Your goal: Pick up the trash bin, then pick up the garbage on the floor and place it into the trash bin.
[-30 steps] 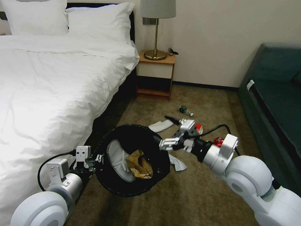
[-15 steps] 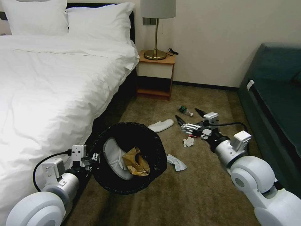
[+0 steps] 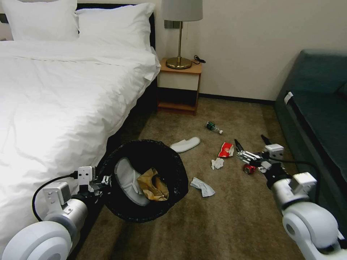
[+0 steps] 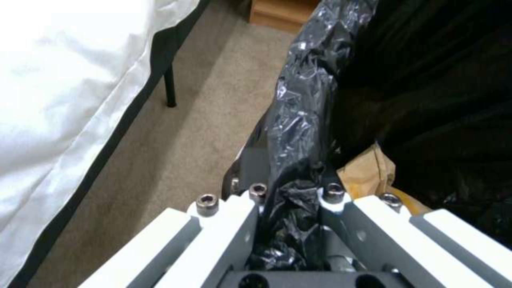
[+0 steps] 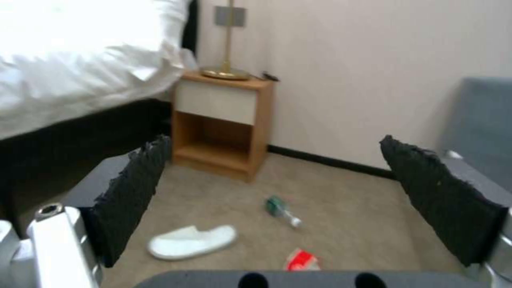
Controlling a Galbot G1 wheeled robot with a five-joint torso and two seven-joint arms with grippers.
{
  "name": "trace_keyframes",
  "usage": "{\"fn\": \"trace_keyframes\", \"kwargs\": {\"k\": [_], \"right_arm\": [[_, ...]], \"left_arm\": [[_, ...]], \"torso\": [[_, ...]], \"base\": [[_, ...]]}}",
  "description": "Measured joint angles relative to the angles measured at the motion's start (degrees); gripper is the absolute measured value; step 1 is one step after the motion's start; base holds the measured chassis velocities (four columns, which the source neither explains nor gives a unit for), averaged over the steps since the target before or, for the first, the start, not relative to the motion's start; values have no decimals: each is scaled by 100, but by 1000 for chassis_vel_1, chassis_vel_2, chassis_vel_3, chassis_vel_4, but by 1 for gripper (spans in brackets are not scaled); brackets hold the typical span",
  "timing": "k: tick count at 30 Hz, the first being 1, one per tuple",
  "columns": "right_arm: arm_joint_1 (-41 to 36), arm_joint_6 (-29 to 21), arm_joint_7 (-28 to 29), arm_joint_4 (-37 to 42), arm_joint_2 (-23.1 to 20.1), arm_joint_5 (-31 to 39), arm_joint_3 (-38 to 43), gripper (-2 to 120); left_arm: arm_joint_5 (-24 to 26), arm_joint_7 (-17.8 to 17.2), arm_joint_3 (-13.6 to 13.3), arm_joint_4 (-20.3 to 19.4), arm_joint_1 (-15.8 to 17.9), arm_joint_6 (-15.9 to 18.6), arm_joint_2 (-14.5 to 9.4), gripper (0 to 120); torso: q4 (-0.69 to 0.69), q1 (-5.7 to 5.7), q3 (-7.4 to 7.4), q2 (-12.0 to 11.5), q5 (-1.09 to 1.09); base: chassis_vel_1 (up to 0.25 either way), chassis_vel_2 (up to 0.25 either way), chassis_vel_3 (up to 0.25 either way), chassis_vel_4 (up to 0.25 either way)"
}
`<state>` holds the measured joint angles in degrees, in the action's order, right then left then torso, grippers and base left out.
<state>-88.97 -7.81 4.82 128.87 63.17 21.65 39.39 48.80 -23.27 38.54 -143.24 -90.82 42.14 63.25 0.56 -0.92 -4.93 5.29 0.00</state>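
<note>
The trash bin (image 3: 146, 180) hung off the carpet just beside the bed (image 3: 54, 101), tipped so that its mouth faced out toward the littered floor. That tilt probably served to give the other arm an easy opening to drop things into. Inside it lay a white slipper (image 3: 126, 178) and a crumpled tan paper bag (image 3: 153, 185). The left gripper (image 3: 103, 180) held the bin on the side nearest the bed, its jaws pinched onto the bag-lined rim (image 4: 301, 120); in the left wrist view the crinkled black plastic ran straight down between them.

Out from the bin, away from the bed, the remaining garbage was scattered on the carpet: a grey-white scrap (image 3: 202, 186) nearest the bin, a crumpled white tissue (image 3: 217, 163), a red wrapper (image 3: 226, 149), a second white slipper (image 3: 185, 144), a green bottle (image 3: 213, 127) toward the nightstand (image 3: 179, 86), and a crushed red can (image 3: 248, 168) farthest from the bin.

The right gripper (image 3: 253, 142) hovered well above the floor at that far end, with its jaws spread wide and nothing between them. In the right wrist view the black pads (image 5: 133, 192) framed bare carpet, the slipper, bottle and wrapper. It was judged ready for another pick, with several pieces left.
</note>
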Motion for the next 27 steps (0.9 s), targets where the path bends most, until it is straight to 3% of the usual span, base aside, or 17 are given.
{"fn": "trace_keyframes", "kwargs": {"k": [10, 27], "right_arm": [[-530, 155, -137, 118, 747, -195, 423, 100], [-211, -68, -59, 87, 784, -106, 123, 100]], "left_arm": [[-58, 5, 8, -2, 1, 0, 16, 2], [-21, 19, 54, -2, 33, 0, -7, 2]], "torso": [[0, 0, 0, 0, 0], [-1, 1, 0, 0, 0]], "base": [[0, 0, 0, 0], [-25, 21, 23, -23]]}}
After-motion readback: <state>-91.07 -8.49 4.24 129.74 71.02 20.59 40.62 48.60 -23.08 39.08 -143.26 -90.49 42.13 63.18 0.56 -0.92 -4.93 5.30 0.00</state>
